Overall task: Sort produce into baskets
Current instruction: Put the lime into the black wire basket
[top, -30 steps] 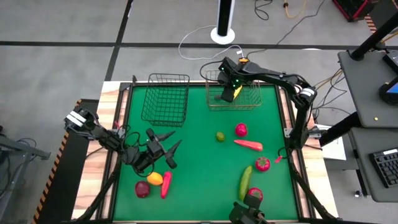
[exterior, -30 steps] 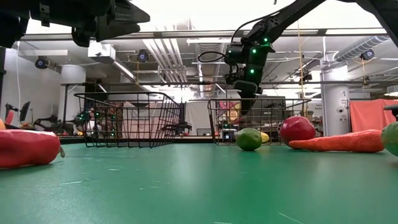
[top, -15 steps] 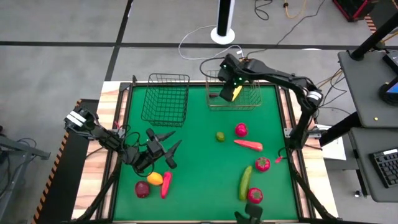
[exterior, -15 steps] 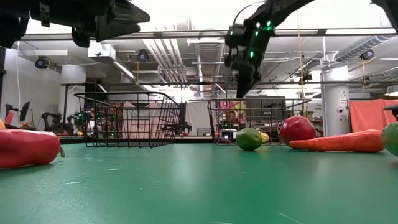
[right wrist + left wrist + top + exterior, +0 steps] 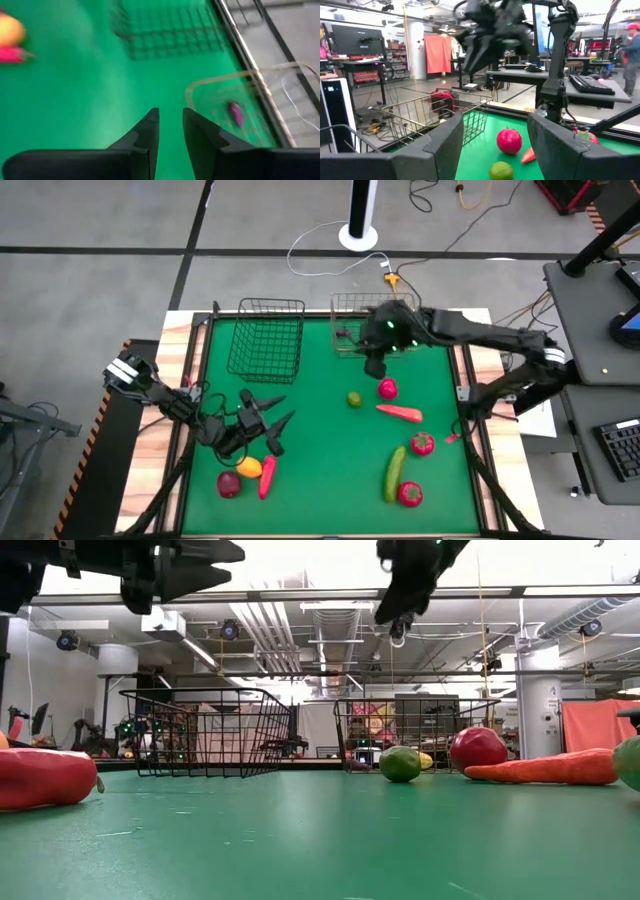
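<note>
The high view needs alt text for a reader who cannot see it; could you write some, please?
Seen from above, the right gripper hangs empty near the silvery wire basket at the far edge of a green table. The left gripper waits open near the table's left side. A black wire basket and scattered toy produce fill the rest.

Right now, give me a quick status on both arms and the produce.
Right gripper empty, jaws nearly shut, raised beside the silver basket. Left gripper open, empty, above the orange fruit. Nothing in the way.
</note>
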